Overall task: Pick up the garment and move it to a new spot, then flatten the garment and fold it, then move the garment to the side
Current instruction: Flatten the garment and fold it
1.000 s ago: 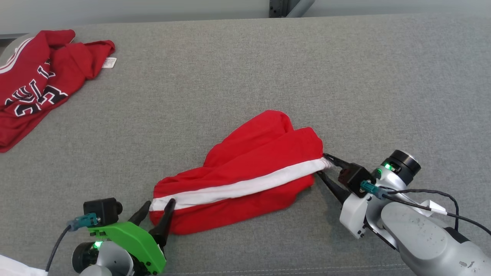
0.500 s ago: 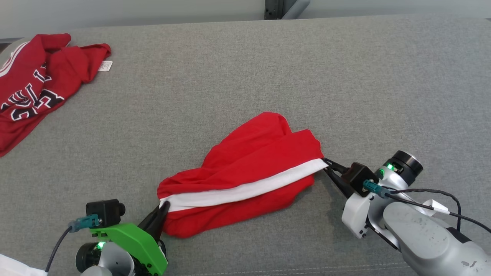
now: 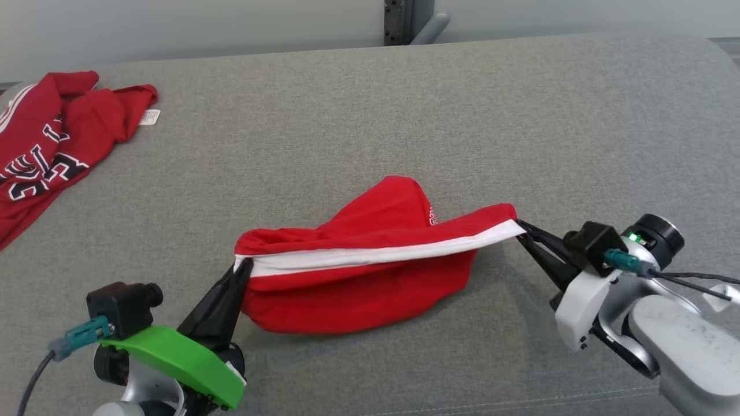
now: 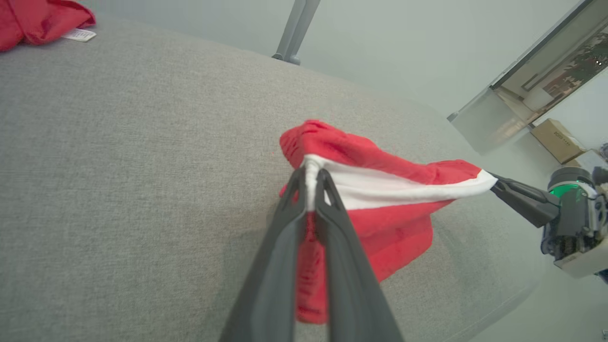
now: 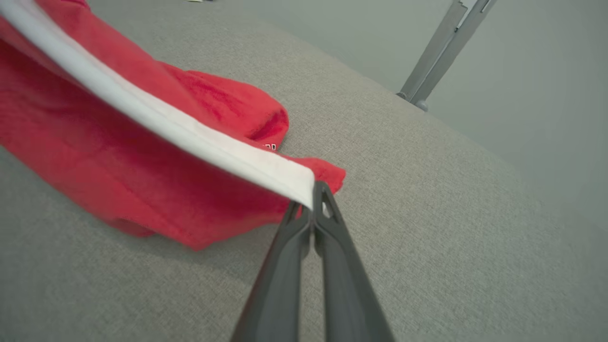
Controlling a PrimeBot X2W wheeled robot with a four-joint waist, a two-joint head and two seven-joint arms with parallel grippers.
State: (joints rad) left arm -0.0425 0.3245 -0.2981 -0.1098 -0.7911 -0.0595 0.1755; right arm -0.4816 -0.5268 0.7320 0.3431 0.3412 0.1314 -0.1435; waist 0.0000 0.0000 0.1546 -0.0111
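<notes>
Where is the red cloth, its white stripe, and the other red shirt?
red cloth [image 3: 358, 294]: head view, lower red part.
white stripe [image 4: 403, 190]: left wrist view, middle of the band.
other red shirt [image 3: 63, 136]: head view, above its letters.

At frame centre the left gripper [image 4: 311, 176] pinches the garment's [image 4: 380, 209] white band [image 4: 403, 189], the right gripper [image 4: 494, 179] clamping its far end at right.

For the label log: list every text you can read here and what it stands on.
Nothing reads clearly.
Shirt: big block letters, creased and cut off, no word legible.
Its tag: too small.
Garment: small white print, blurred.
Box: marks blurred.
</notes>
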